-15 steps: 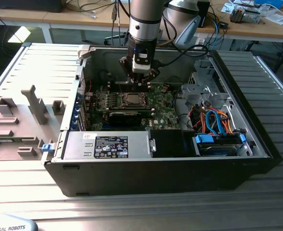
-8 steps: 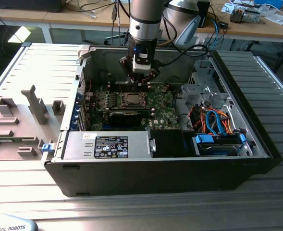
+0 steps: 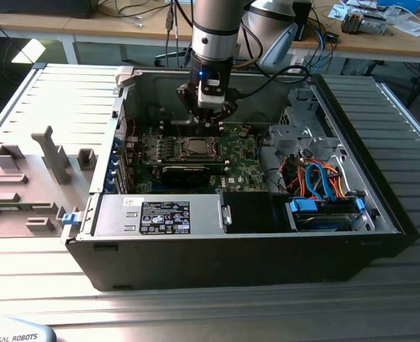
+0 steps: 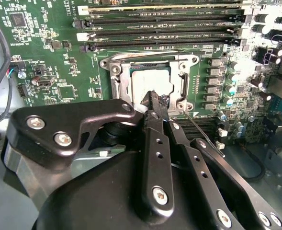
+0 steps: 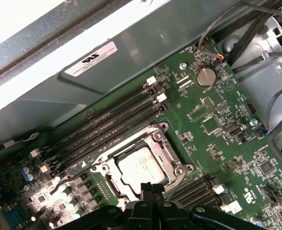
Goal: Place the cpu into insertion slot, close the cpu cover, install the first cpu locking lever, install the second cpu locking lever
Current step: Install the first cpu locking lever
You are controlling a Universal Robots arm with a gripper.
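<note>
Jaws look pressed together on the gripper (image 4: 156, 98), hovering right over the cpu (image 4: 150, 84). Chip's already sitting in the insertion slot (image 5: 114, 179) with the cpu cover (image 5: 172, 160) down around it, so it's probably going for a locking lever.

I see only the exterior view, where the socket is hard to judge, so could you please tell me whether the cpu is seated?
Observer: Yes. In both wrist views the cpu lies in the socket, silvery top up.
Operator: Is the cpu cover down?
Observer: In the first wrist view the cpu cover lies flat, framing the chip.
Operator: And the fingers?
Observer: In the second wrist view the gripper has its fingers together, tips over the cpu's edge.
</note>
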